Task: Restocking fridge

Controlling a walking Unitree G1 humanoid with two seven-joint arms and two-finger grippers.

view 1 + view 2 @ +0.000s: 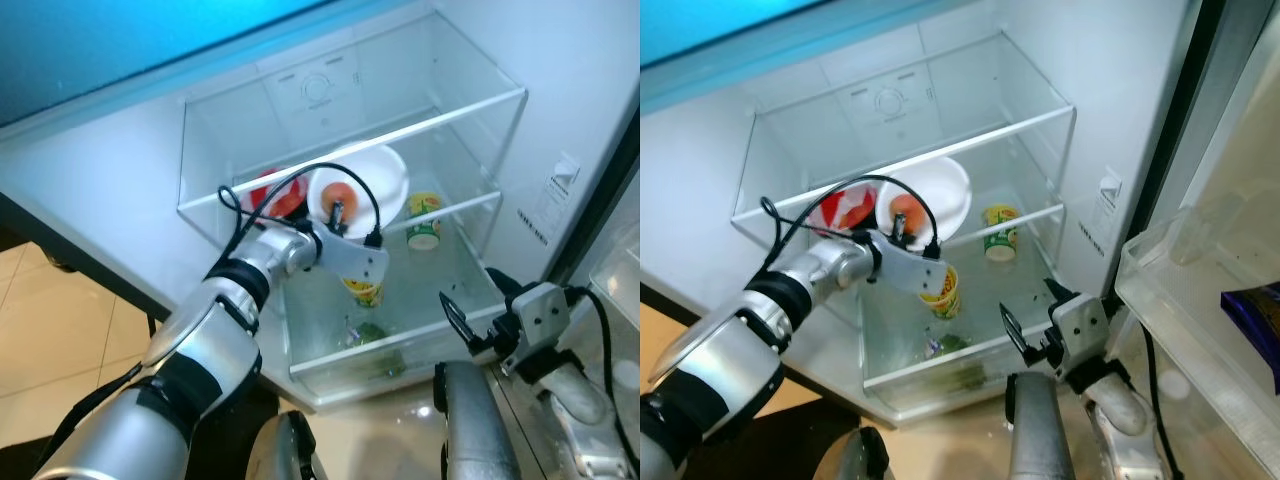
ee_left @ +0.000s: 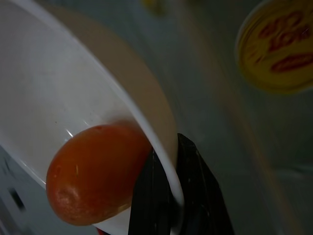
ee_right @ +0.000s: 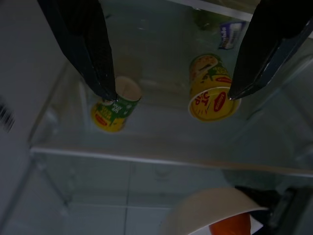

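Mid-restock: left tool (image 1: 338, 214) pinches the bowl (image 1: 385, 180) rim, tomato (image 1: 340, 195) inside, tilted over the fridge shelf (image 1: 455, 205) (not set down). Two cups (image 1: 424, 221) already in. Right tool (image 1: 468, 315) wide, idle nearby.

Head stereo pair looks down into the open fridge (image 1: 350, 120) from above. Left wrist camera sits tight against the white bowl (image 2: 73, 98); right wrist camera views the cups (image 3: 212, 93) from farther back.
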